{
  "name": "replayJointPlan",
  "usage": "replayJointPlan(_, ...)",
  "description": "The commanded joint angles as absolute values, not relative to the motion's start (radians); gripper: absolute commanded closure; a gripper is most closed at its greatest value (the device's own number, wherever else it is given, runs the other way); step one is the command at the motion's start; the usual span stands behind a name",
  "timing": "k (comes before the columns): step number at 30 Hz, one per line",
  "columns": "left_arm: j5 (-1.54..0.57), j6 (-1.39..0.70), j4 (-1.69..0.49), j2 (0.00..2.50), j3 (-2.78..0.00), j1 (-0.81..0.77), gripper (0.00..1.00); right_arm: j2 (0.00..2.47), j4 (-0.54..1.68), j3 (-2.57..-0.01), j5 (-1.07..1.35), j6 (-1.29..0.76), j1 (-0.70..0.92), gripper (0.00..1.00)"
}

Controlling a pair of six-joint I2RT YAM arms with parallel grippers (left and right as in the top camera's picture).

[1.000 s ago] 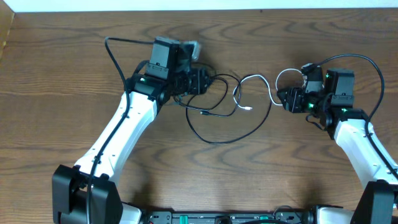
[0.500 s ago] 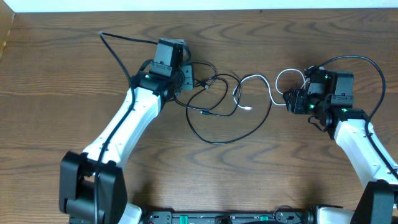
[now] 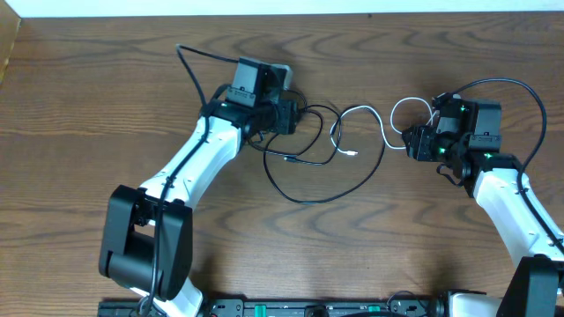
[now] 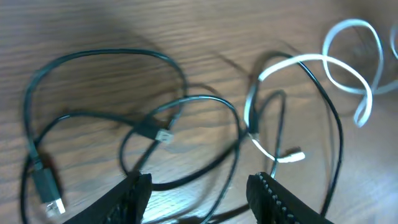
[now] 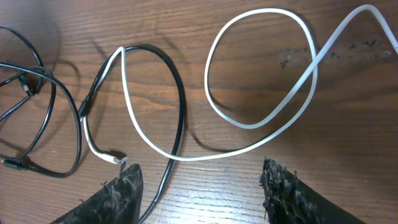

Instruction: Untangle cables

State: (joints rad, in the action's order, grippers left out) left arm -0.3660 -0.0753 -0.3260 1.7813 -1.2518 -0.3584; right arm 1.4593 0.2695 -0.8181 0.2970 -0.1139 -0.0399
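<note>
Overhead, two white arms reach from the near edge of a wooden table toward the middle, where both cables lie tangled together.

The left gripper sits at the left side of the tangle. Its fingers are apart and clamp nothing; black strands lie on the wood just beyond the tips.

The right gripper sits at the right side, its fingers also apart and empty, with the white cable passing just beyond them.

The black cable makes several overlapping loops beside the left gripper and one wide loop sweeping toward the near side.

The white cable curls into a small ring near the right gripper, arches left, crosses the black cable, and ends in a small plug inside the wide black loop.
</note>
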Motion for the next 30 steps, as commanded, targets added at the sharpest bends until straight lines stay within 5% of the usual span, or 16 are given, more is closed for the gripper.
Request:
replayJointPlan(1, -0.400, 0.112, -0.332, 1.794, -1.262, -0.390, 0.46, 1.455, 0.273, -0.821, 0.290, -0.119, -0.038, 0.43)
replayJointPlan(14, -0.343, 0.189, -0.294, 1.908, -1.262, -0.403, 0.46, 1.455, 0.281, -0.821, 0.290, -0.119, -0.038, 0.43)
replayJointPlan(21, -0.343, 0.171, -0.191, 1.885, -1.263, -0.403, 0.67, 1.455, 0.286, -0.821, 0.290, -0.119, -0.038, 0.43)
replayJointPlan(23, -0.344, 0.170, -0.181, 1.866, -1.263, -0.403, 0.91, 1.455, 0.289, -0.821, 0.290, -0.119, -0.038, 0.43)
replayJointPlan(30, -0.359, 0.036, -0.161, 1.763, -1.263, -0.403, 0.93, 1.455, 0.289, -0.821, 0.290, -0.119, -0.038, 0.43)
